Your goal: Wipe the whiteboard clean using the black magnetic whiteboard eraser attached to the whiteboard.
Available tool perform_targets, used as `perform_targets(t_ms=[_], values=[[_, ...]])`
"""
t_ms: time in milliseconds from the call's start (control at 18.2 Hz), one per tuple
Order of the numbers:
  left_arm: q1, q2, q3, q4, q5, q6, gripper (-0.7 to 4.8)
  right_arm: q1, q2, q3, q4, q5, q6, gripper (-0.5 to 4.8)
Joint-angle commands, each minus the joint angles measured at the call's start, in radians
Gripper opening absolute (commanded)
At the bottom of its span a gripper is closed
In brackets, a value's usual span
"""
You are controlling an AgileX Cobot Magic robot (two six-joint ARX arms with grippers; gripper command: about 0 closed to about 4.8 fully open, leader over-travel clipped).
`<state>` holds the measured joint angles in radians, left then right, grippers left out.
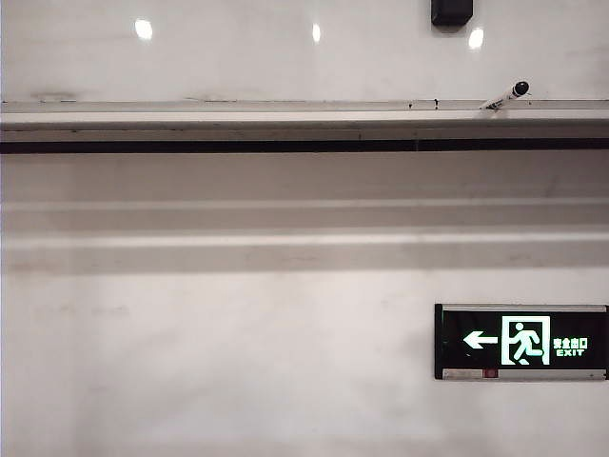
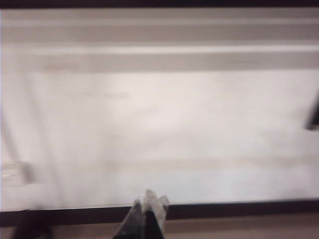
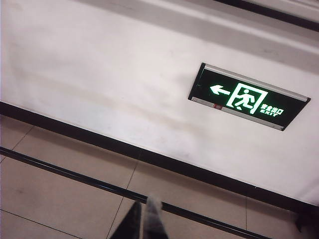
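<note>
Whiteboard (image 1: pixel 238 52): glossy white panel across the top of the exterior view, glare spots on it, grey tray rail (image 1: pixel 285 107) along its lower edge; only faint smudges near the rail at upper left, no clear marker strokes to be made out.
Eraser (image 1: pixel 451 11): small black block stuck to the board at the top edge, right of centre; its upper part is cut off by the frame.
Marker (image 1: pixel 506 95): white body, black cap, lying tilted on the rail at upper right, below and just right of the eraser.
Exit sign (image 1: pixel 521 342): lit green, lower right on the matte wall (image 1: pixel 238 362); also upper right in the right wrist view.
Left gripper (image 2: pixel 148 209): bottom centre of its own blurred view, jaws pressed together, nothing between them, facing the lower wall and its dark skirting.
Right gripper (image 3: pixel 145 219): bottom centre of its view, jaws clenched, empty, low over the tiled floor (image 3: pixel 60 184).
Step in hand: apparently the very start; eraser untouched, neither arm in the exterior view.
Next move calls for: an arm raised to the board's top, jaws parted, closing on the block.
Hard to make out: left wrist view smeared; dark shape at its right edge unidentifiable.
</note>
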<state>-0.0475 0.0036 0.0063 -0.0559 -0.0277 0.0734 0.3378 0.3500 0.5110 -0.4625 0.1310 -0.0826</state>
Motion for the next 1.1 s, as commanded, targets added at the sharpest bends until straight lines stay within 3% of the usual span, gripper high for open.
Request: perform_targets(t_ms=[55, 770, 825, 990, 1100], values=[[0.029, -0.001, 0.001, 0.002, 0.093, -0.05, -0.06, 0.001, -0.002, 0.003, 0.013, 0.002, 0.005, 0.19], [0.045, -0.001, 0.001, 0.002, 0.094, -0.066, -0.05, 0.0, -0.016, -0.016, 0.027, 0.002, 0.005, 0.19], [0.045, -0.001, 0.001, 0.002, 0.094, -0.066, -0.05, -0.007, -0.042, -0.048, 0.068, 0.002, 0.005, 0.19], [0.045, -0.001, 0.001, 0.002, 0.094, -0.066, -0.05, -0.103, -0.224, -0.277, 0.387, 0.002, 0.005, 0.19], [0.045, -0.001, 0.001, 0.002, 0.094, -0.066, -0.05, -0.167, -0.326, -0.385, 0.438, 0.007, 0.006, 0.19]])
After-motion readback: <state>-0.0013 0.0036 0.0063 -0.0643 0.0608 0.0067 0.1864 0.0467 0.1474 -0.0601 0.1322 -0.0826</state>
